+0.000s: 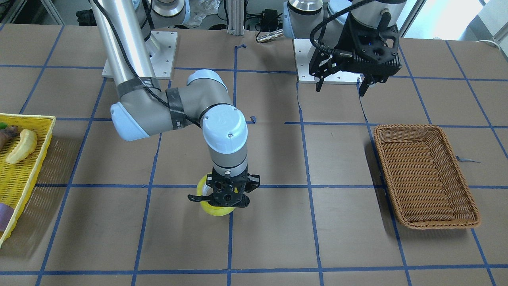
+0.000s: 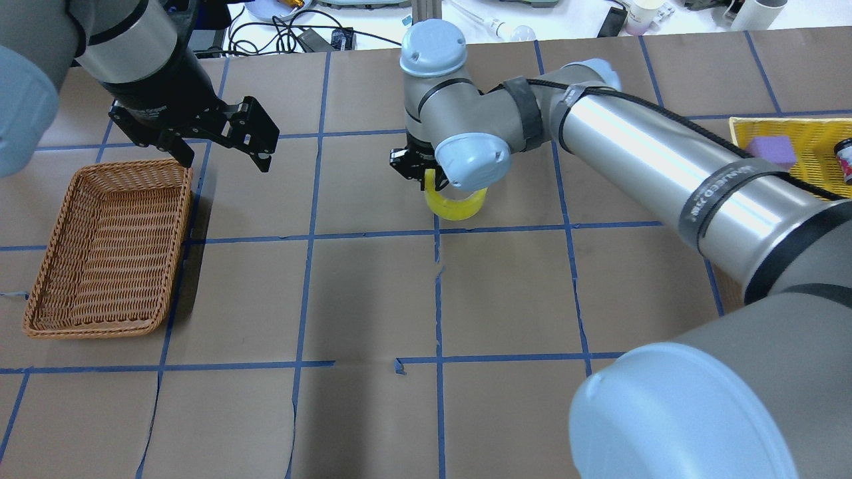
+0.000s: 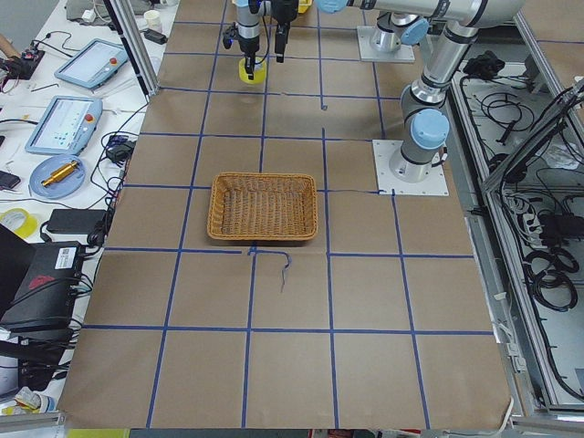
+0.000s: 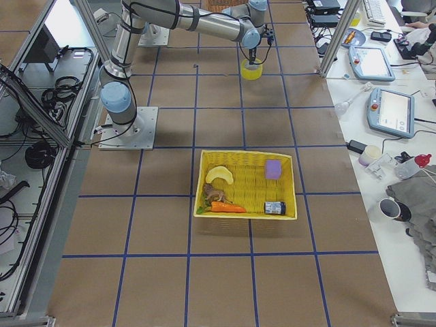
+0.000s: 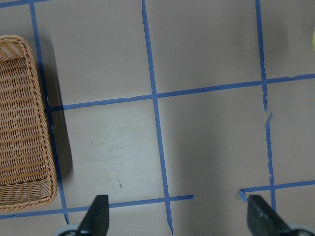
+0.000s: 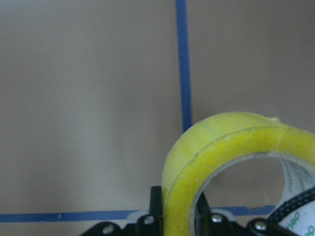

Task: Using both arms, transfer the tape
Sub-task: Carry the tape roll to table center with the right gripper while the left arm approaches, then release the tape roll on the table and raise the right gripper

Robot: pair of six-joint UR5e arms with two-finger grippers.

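Note:
The yellow tape point(image 1: 216, 209) is held roughly flat in the air near the middle of the table, over a blue grid line. My right gripper point(image 1: 222, 196) points down and is shut on the roll's wall, one finger inside the ring and one outside, as the right wrist view shows with the tape point(image 6: 221, 137) close up. The roll does not touch the table. In the overhead view the tape point(image 2: 456, 205) hangs below the right gripper point(image 2: 426, 176). My left gripper point(image 2: 223, 159) is open and empty, raised beside the wicker basket's far corner; the left wrist view shows its open fingertips point(image 5: 96, 216).
An empty brown wicker basket point(image 2: 180, 233) lies on my left side of the table. A yellow basket point(image 1: 24, 174) with a pale banana-shaped item and other objects sits at my right edge. Blue tape lines grid the brown table cover.

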